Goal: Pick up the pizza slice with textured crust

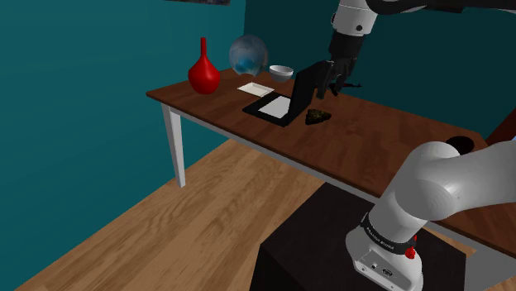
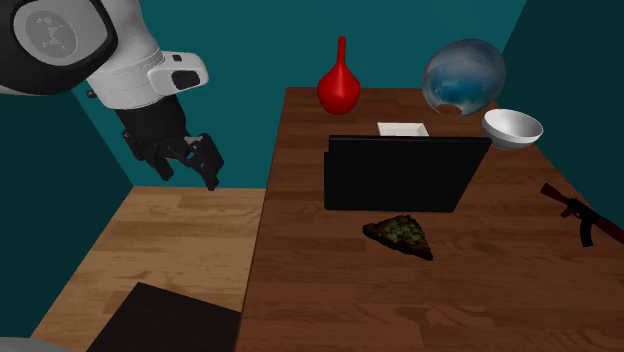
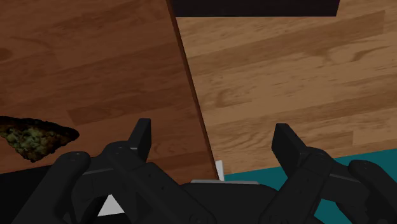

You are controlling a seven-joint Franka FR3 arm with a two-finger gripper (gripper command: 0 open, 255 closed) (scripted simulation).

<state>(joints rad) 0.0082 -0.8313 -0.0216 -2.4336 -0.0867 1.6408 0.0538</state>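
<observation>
All-black two-finger gripper (image 2: 190, 175), fingers (image 3: 141, 137) spread wide and clasping nothing, poised high above the long edge of the dark brown wooden table (image 2: 320, 300). Dark triangular pizza slice (image 2: 400, 235) with green-flecked topping and a knobbly crust, lying flat on the wood just behind the lid of an open black laptop (image 2: 400, 172), well off to one side of the hand and not between its fingers. By the look of it, approach stage only, no grasp yet. Best handled, in all likelihood, by sliding the hand inward over the tabletop until centred on the slice, then dropping straight down. Worth turning the fingers to straddle a narrow part and going nearly to the wood, given so thin and flat a target. Care advisable near the laptop lid, close beside the slice.

Elsewhere on the table: bulbous red vase (image 2: 339, 88) with a slim neck, clear glass sphere (image 2: 464, 77), white bowl (image 2: 512, 126), small white square plate (image 2: 403, 129), and a red-and-black toy rifle (image 2: 580, 215) at the second exterior view's right. White table leg (image 1: 174, 145), light plank floor (image 2: 170, 240), teal walls (image 1: 83, 66), black box stand (image 1: 322, 240) below the arm.
</observation>
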